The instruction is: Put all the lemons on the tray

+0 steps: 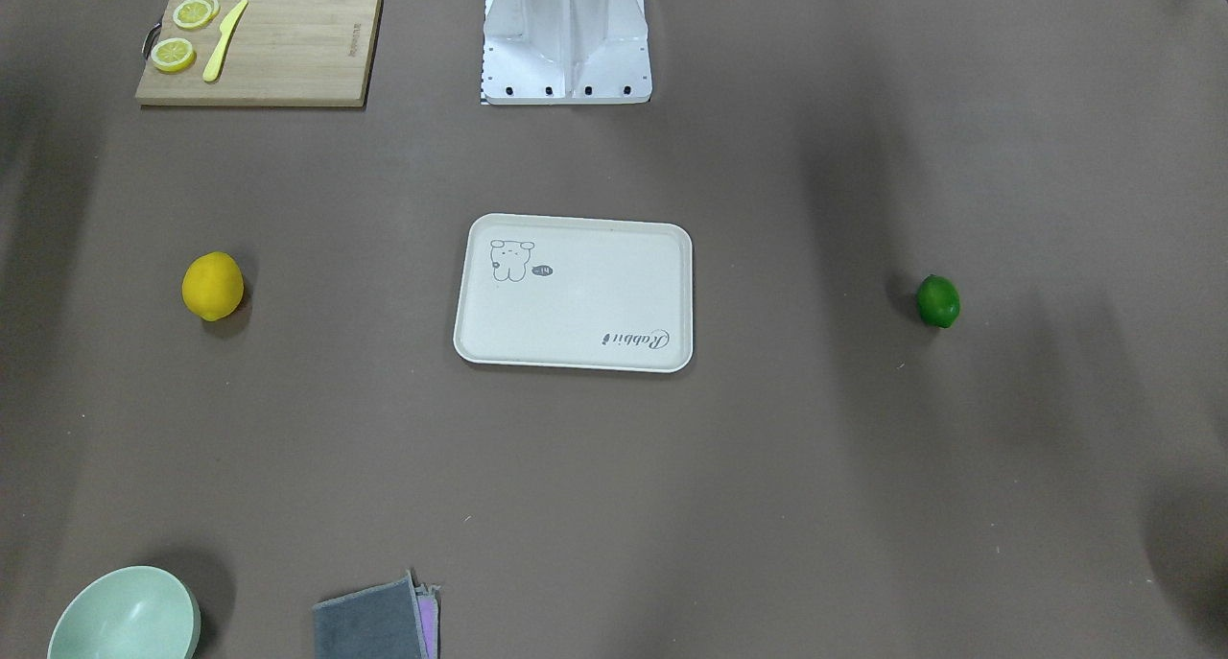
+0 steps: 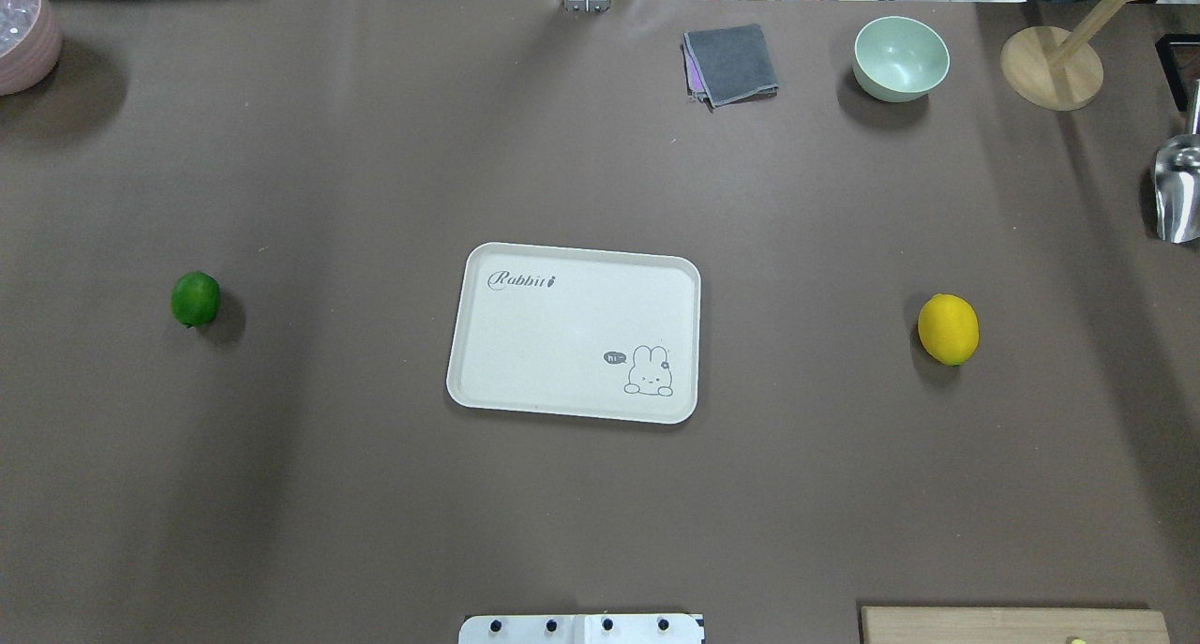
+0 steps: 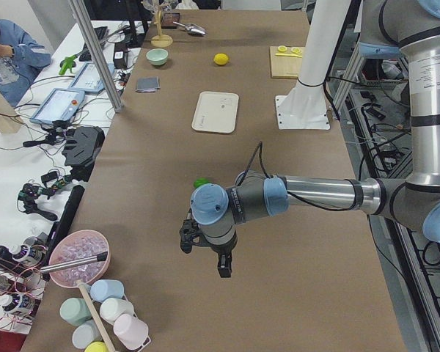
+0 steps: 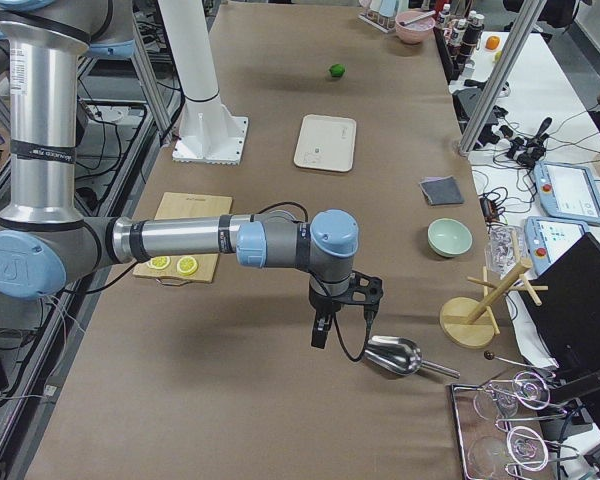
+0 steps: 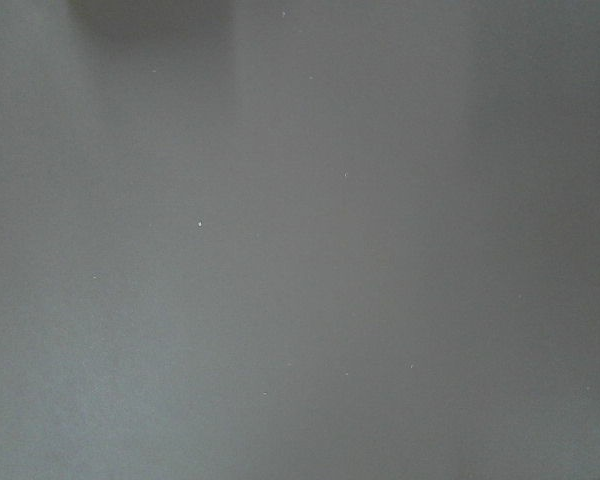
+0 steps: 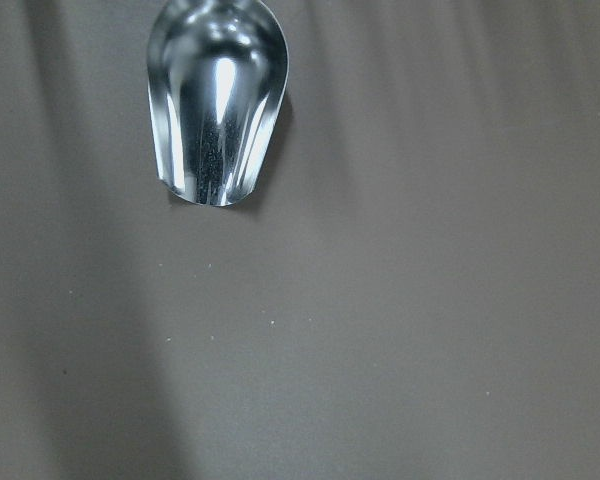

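Observation:
The cream-white tray [image 1: 576,304] lies bare in the middle of the table, also in the overhead view [image 2: 562,335]. The yellow lemon [image 1: 212,286] [image 2: 948,329] sits on the table to the tray's right as seen from overhead. The green lemon [image 1: 937,301] [image 2: 195,298] sits to its left. My left gripper [image 3: 204,257] hangs over bare table, nearer the table's left end than the green lemon [image 3: 201,182]. My right gripper [image 4: 345,315] hangs near the right end, beside a metal scoop. Both show only in side views, and they are open.
A wooden cutting board [image 1: 288,45] with lemon slices and a yellow knife lies near the robot base [image 1: 566,40]. A mint bowl [image 2: 900,58], grey cloth [image 2: 731,63], wooden stand [image 2: 1050,67], metal scoop [image 2: 1177,189] and pink bowl [image 2: 23,30] line the far and side edges.

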Robot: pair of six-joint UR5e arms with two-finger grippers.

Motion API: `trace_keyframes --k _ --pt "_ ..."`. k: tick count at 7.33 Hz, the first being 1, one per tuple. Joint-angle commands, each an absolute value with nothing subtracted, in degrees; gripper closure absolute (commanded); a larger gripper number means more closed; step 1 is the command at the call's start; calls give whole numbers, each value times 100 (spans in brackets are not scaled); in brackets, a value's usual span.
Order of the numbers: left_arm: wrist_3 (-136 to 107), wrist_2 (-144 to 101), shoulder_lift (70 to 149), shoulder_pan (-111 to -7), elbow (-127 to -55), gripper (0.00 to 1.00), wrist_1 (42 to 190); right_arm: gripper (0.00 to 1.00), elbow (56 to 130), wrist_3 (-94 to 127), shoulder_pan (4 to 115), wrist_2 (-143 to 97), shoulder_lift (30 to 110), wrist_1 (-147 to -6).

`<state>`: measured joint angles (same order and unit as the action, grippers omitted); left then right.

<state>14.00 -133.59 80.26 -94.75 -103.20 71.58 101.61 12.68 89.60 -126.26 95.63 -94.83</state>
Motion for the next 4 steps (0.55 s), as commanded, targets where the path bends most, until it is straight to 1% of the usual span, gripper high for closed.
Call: trace_keyframes --k 1,4 --pt "1345 -13342 8024 -9475 -10379 2 7172 0 10160 1248 8956 -12621 9554 -9483" --pt "1124 -13333 7893 -9457 -10538 2 7268 0 10160 1230 8956 -12621 9554 -9475"
